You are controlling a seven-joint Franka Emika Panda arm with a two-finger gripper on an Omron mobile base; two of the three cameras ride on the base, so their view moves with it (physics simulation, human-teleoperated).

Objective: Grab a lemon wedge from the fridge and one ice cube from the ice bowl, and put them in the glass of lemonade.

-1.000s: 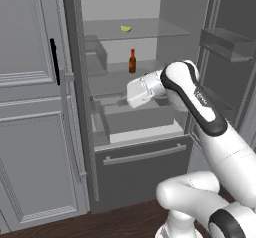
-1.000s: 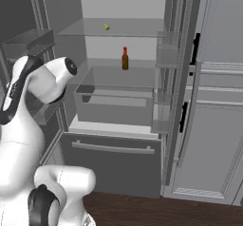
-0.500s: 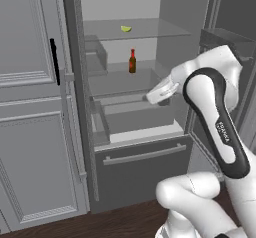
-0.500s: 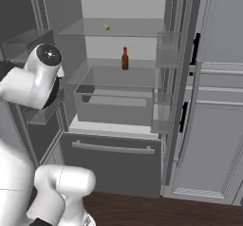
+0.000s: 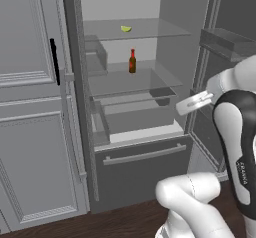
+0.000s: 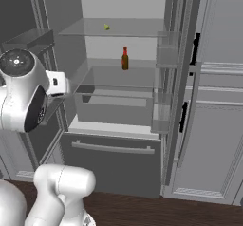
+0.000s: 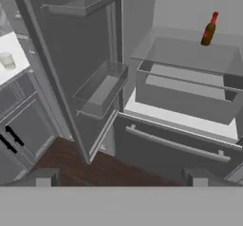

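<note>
Claw [image 7: 121, 175] has swung right, lemon wedge [image 5: 126, 29] shelved well above

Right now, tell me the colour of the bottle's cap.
Red, on the brown bottle; clearest in the hand view.

In front of me I count one tall dark grey fridge [image 5: 135, 157] with both doors open, one tiny yellow-green lemon wedge [image 5: 126, 29], one small brown bottle with a red cap [image 5: 132, 62], and one small clear glass of pale lemonade [image 7: 7, 60].
</note>
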